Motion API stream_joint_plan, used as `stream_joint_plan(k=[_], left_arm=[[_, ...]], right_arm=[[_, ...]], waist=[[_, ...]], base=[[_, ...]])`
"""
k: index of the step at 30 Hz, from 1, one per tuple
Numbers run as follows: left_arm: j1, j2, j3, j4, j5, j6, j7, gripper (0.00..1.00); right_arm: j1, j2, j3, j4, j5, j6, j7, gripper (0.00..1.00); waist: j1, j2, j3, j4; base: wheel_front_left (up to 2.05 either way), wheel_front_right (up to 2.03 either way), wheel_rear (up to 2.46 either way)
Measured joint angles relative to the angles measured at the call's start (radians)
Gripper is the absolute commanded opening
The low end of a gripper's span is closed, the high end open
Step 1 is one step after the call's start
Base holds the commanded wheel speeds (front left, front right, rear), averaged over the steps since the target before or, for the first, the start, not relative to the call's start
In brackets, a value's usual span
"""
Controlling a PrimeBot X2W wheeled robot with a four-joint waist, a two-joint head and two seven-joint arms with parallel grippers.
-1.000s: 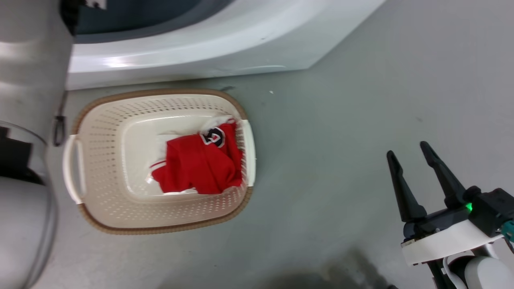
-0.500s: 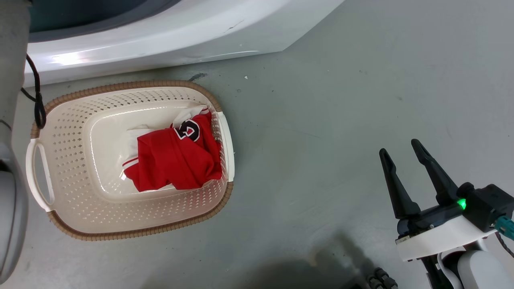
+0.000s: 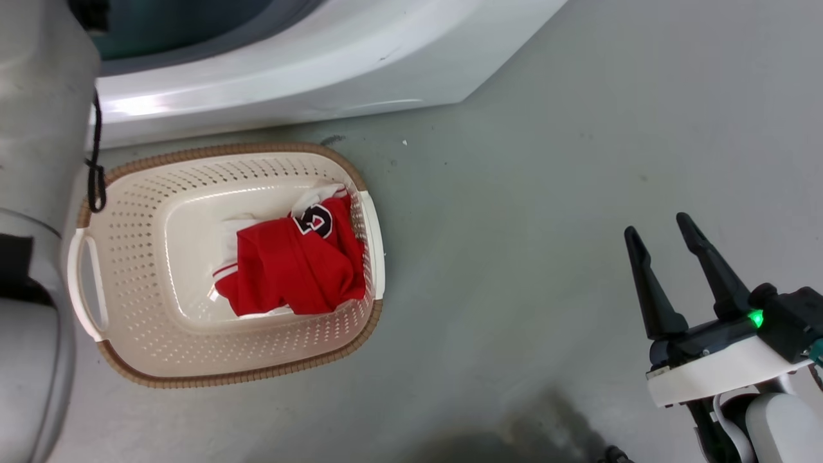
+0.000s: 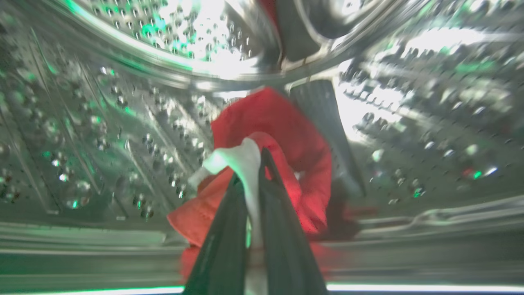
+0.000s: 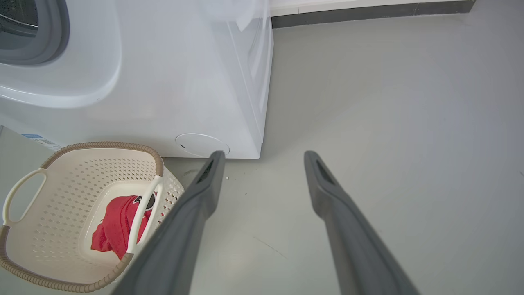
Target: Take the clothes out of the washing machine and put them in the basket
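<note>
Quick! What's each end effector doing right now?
Left end effector: shut on the red garment inside the washing machine drum.
Right end effector: open, holding nothing.

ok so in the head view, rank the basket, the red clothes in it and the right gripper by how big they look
1. basket, clearly largest
2. right gripper and red clothes: left unranked; the gripper is nearer the camera, which swells it
</note>
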Motion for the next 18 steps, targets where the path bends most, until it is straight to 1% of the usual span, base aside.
stream_joint_plan(k=[2, 4, 7, 8, 12, 14, 18], left_arm=[[0.030, -0.008, 0.020, -0.022, -0.017, 0.016, -0.089, 0.00], [0.067, -0.013, 0.029, -0.033, -0.026, 0.022, -0.169, 0.00], [0.122, -0.019, 0.050, -0.040, -0.045, 0.023, -0.285, 0.00], [0.172, -0.027, 0.063, -0.043, -0.059, 0.022, -0.352, 0.00], [0.240, -0.035, 0.093, -0.085, -0.072, 0.022, -0.378, 0.00], [0.287, -0.033, 0.120, -0.153, -0.067, 0.031, -0.379, 0.00], [0.396, -0.020, 0.180, -0.274, -0.042, 0.036, -0.382, 0.00]], right_arm=[[0.000, 0.002, -0.011, -0.002, -0.007, 0.000, 0.005, 1.00], [0.002, 0.008, -0.021, -0.009, -0.011, 0.000, 0.011, 1.00], [0.005, 0.020, -0.032, -0.016, -0.021, 0.000, 0.021, 1.00], [0.019, 0.033, -0.044, -0.022, -0.031, 0.000, 0.033, 1.00], [0.045, 0.055, -0.057, -0.025, -0.048, 0.000, 0.055, 1.00], [0.057, 0.066, -0.063, -0.030, -0.057, 0.000, 0.063, 1.00], [0.079, 0.094, -0.073, -0.037, -0.066, 0.000, 0.077, 1.00]], waist=[[0.0000, 0.0000, -0.016, 0.003], [0.0000, 0.0000, -0.035, 0.006], [0.0000, 0.0000, -0.067, 0.008], [0.0000, 0.0000, -0.105, 0.009], [0.0000, 0.0000, -0.159, 0.009], [-0.0001, 0.0000, -0.187, 0.010], [-0.0001, 0.0000, -0.245, 0.013]], base=[[0.00, 0.00, 0.00], [0.00, 0.00, 0.00], [0.00, 0.00, 0.00], [0.00, 0.00, 0.00], [0.00, 0.00, 0.00], [0.00, 0.00, 0.00], [0.00, 0.00, 0.00]])
